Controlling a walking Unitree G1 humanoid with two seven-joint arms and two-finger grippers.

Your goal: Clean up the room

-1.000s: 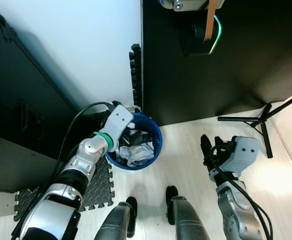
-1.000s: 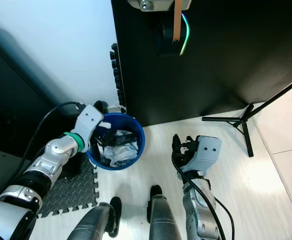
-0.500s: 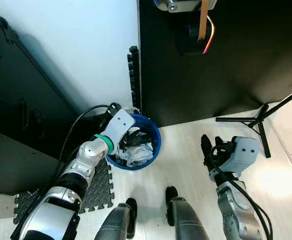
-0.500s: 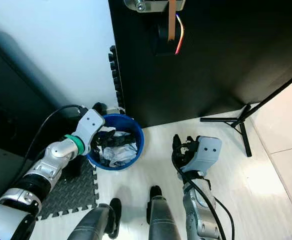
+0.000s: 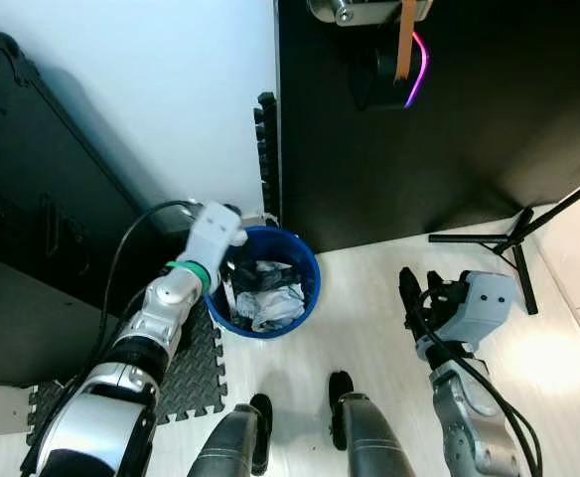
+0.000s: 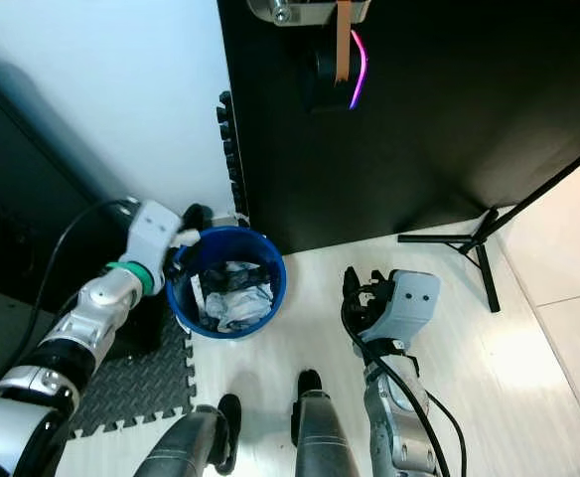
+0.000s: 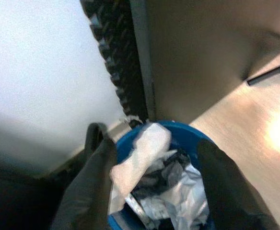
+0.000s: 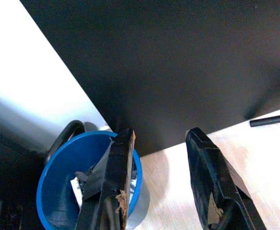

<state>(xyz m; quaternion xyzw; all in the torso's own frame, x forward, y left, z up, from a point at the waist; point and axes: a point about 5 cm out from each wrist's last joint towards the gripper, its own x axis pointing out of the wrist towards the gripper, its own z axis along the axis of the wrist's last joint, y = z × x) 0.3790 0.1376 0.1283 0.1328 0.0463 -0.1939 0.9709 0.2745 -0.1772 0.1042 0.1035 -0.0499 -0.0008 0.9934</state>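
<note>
One blue bin (image 5: pixel 305 288), full of crumpled white and dark trash (image 5: pixel 270 298), sits on the floor at my 11 o'clock against the black panel (image 5: pixel 449 129). My left gripper (image 7: pixel 152 177) hangs over its rim, fingers spread wide with a white piece of trash between them. My right gripper (image 8: pixel 166 187) idles at 1 o'clock, jaws wide apart too.

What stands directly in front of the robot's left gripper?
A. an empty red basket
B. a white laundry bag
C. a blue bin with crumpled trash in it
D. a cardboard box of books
C: the left gripper hangs at the blue bin, which holds crumpled paper.
</note>
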